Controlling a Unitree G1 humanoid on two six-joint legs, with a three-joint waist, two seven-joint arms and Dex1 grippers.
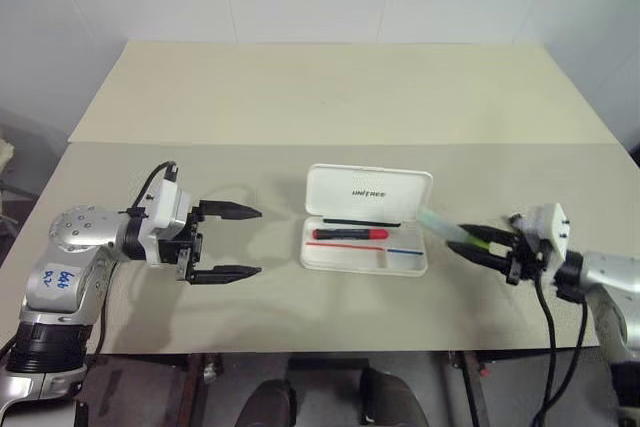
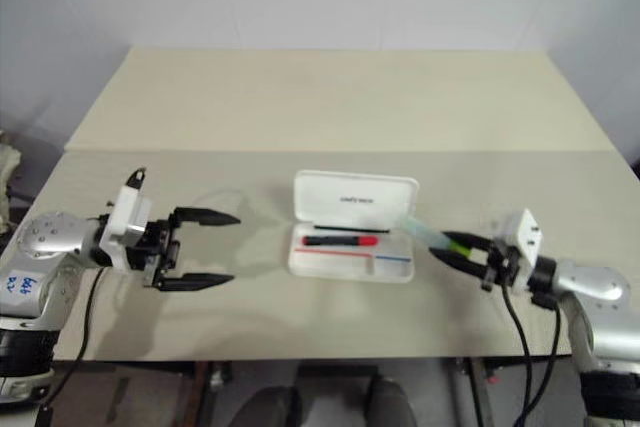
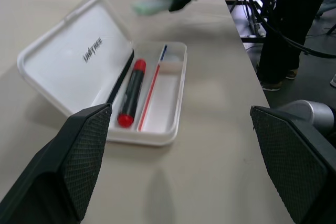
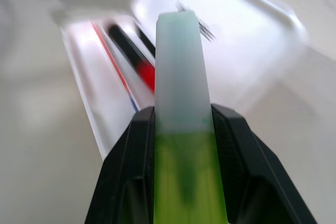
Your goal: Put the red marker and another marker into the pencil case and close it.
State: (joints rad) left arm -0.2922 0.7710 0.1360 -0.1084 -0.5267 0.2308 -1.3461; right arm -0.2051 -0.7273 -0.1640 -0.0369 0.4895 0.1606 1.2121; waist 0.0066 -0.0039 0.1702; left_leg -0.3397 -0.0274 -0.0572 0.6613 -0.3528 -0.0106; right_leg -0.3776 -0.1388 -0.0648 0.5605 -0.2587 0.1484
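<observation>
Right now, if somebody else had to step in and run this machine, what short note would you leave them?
Left pincer: open, holding nothing, hovering to the left of the pencil case.
Right pincer: shut on the pale green marker, its pale tip pointing at the case's right end.
Case: lid open, lying on the table.
Done: the red marker lies inside the tray.
Left: put the green marker in beside it, let go, then close the lid.
</observation>
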